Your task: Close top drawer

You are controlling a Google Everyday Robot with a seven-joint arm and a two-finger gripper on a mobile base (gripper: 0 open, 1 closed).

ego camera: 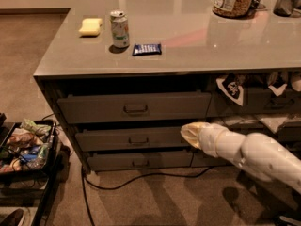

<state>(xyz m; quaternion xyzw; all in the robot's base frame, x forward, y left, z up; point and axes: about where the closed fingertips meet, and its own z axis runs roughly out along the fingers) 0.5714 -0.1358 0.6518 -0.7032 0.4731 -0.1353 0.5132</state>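
Here the gripper (189,133) is held just below the right end of the top drawer (94,110); it is shut. Up-left, the label on the can (120,28) cannot be read.

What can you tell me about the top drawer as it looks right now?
The top drawer is wide and dark grey, with a tall flat front and a small metal bail handle at its centre. It sits level directly under the countertop, with a dark gap above its front edge, so it looks pulled out a little; its inside does not show. Nothing touches it. The tool is lower, in front of the right end of the middle drawer, just below the top drawer's lower right corner.
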